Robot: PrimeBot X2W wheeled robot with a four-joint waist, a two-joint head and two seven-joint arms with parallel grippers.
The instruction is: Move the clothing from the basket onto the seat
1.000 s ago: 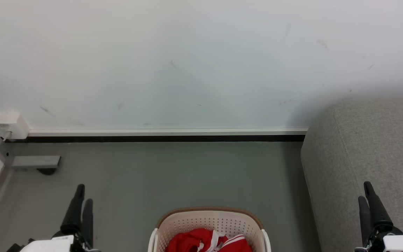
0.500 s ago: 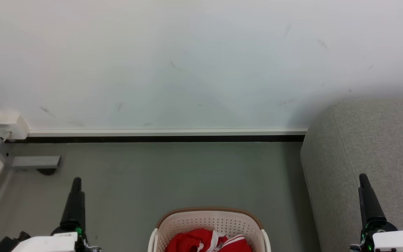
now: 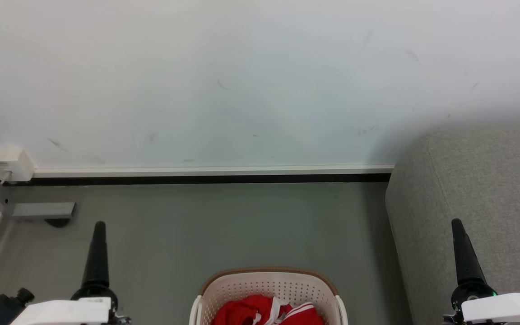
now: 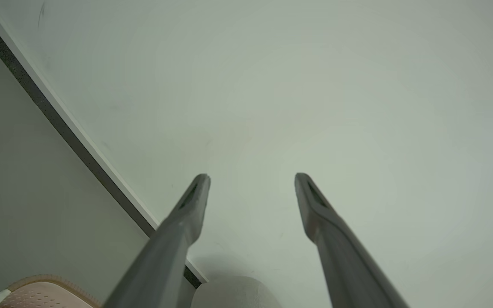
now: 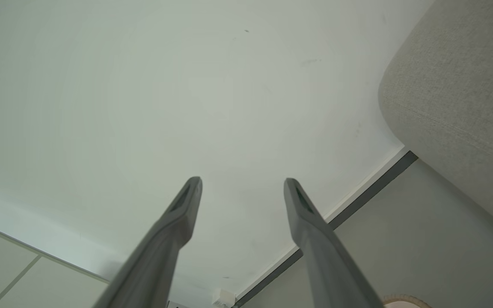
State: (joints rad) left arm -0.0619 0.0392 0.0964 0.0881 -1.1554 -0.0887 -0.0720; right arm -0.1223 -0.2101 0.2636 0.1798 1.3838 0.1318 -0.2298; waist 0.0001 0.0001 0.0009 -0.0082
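Note:
The cream-white basket point(image 3: 266, 283) with a brown rim stands on the floor at the bottom centre of the head view. The red and white clothing point(image 3: 251, 312) lies bunched inside it. The light grey seat point(image 3: 490, 180) rises at the right. My left gripper point(image 3: 99, 225) points up at the lower left, well apart from the basket. My right gripper point(image 3: 457, 223) stands in front of the seat's side. In the wrist views, the left gripper point(image 4: 250, 177) and right gripper point(image 5: 242, 182) are open and hold nothing. The basket's rim point(image 4: 37, 293) and the seat point(image 5: 456, 94) show at those views' edges.
A white wall with a white and black baseboard point(image 3: 206, 175) runs behind the grey floor point(image 3: 224, 225). A white socket box point(image 3: 9, 162) and a grey metal bracket point(image 3: 43, 210) sit at the far left corner.
Both grippers have turned about their wrists, so that in the head view each pair of fingers now lines up as one, and their tips stand a little higher. The basket and clothing have not moved.

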